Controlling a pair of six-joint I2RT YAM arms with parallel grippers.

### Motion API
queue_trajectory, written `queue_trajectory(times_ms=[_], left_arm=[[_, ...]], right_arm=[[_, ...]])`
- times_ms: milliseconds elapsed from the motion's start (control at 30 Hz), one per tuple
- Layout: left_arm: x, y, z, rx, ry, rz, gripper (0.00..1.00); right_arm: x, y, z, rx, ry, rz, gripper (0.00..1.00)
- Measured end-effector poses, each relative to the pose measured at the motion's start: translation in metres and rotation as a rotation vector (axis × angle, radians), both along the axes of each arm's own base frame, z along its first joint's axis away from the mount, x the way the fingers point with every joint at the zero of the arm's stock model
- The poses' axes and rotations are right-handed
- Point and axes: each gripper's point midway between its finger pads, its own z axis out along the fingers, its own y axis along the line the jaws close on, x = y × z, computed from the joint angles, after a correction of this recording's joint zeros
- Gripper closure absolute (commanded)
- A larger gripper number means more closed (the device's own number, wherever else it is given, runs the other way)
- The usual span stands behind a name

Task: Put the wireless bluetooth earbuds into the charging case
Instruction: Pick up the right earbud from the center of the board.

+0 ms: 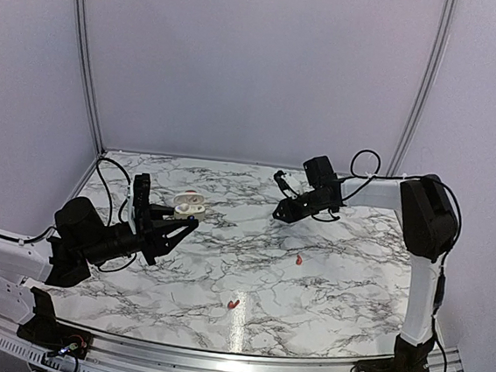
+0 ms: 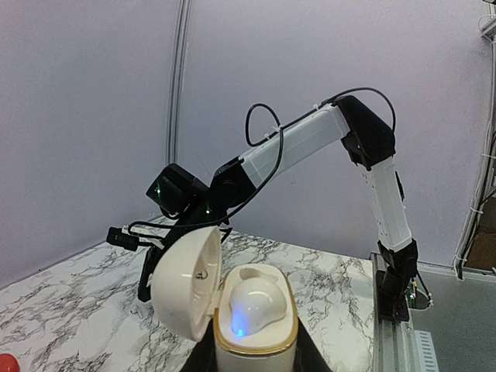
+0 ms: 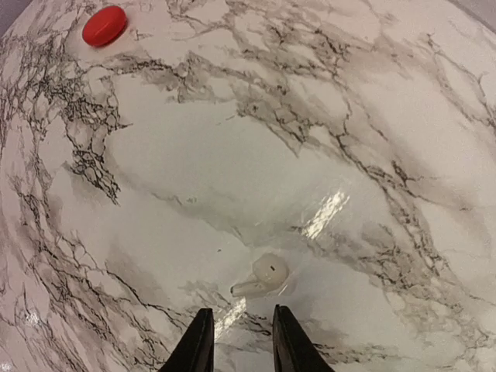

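The charging case is white with a gold rim, and its lid is swung open to the left. My left gripper is shut on its base and holds it upright above the table's left side. One white earbud sits in the case with a blue light glowing on it. The other white earbud lies on the marble just ahead of my right gripper. That gripper is open with nothing between its fingers. In the top view the case and the right gripper are well apart.
A small red oval piece lies on the marble beyond the loose earbud. Two small red pieces lie in the middle and near part of the table. The right arm arches over the far right side.
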Motion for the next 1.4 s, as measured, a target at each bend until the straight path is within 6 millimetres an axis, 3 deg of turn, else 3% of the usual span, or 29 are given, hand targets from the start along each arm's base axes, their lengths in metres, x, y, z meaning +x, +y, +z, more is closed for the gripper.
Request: queue_trajectory(times_ms=[200,400,667,1267,1400], left_arm=[[0.000,0.000,0.000,0.000,0.000,0.000,1.00],[0.000,0.000,0.000,0.000,0.000,0.001,1.00],[0.000,0.000,0.001,-0.002,-0.001,0.001,1.00],[-0.001,0.001,0.004,-0.009,-0.006,0.001,1.00],[-0.001,0.002,0.004,-0.010,-0.007,0.001,1.00]], right_arm=[[0.028,0.009,0.022,0.035,-0.074,-0.006,0.69],[0.039,0.015,0.005,0.021,-0.067,0.004,0.68],[0.033,0.011,-0.024,-0.024,-0.020,0.025,0.71],[0.027,0.011,-0.032,-0.071,-0.054,0.054,0.87],[0.010,0.010,-0.031,-0.085,-0.054,0.062,0.89]])
